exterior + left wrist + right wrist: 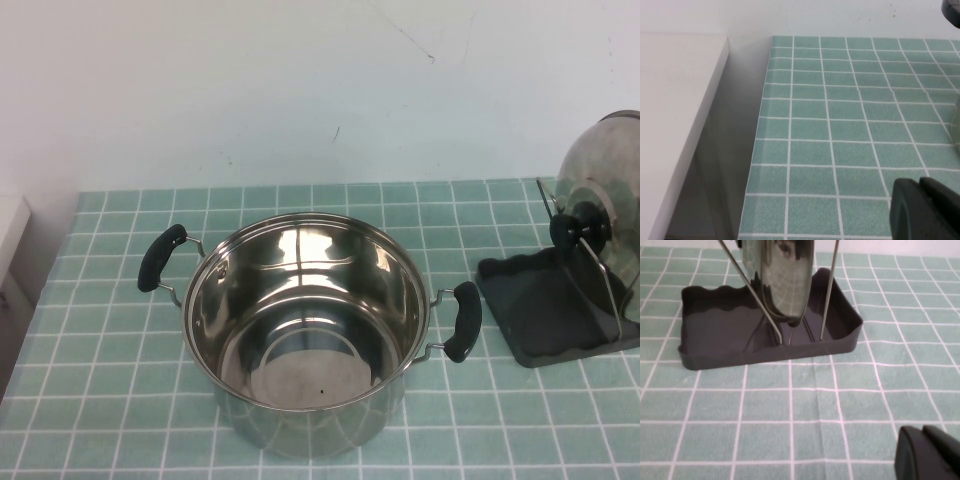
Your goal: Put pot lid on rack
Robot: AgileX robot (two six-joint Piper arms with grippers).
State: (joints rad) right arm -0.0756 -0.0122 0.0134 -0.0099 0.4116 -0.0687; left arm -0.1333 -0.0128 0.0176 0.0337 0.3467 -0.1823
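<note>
**Little of my robot's body on camera**

All I see of my machine is two dark pieces. My left gripper point(925, 210) appears in its wrist view as a matte black, blocky shape with rounded corners and a faint vertical seam. My right gripper point(930, 455) looks the same: black, smooth, rounded, seam down its middle.

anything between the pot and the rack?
Nothing. The high view shows only bare tiled cloth between the pot and the rack, where the lid stands. Left gripper and right gripper show only in the wrist views.
</note>
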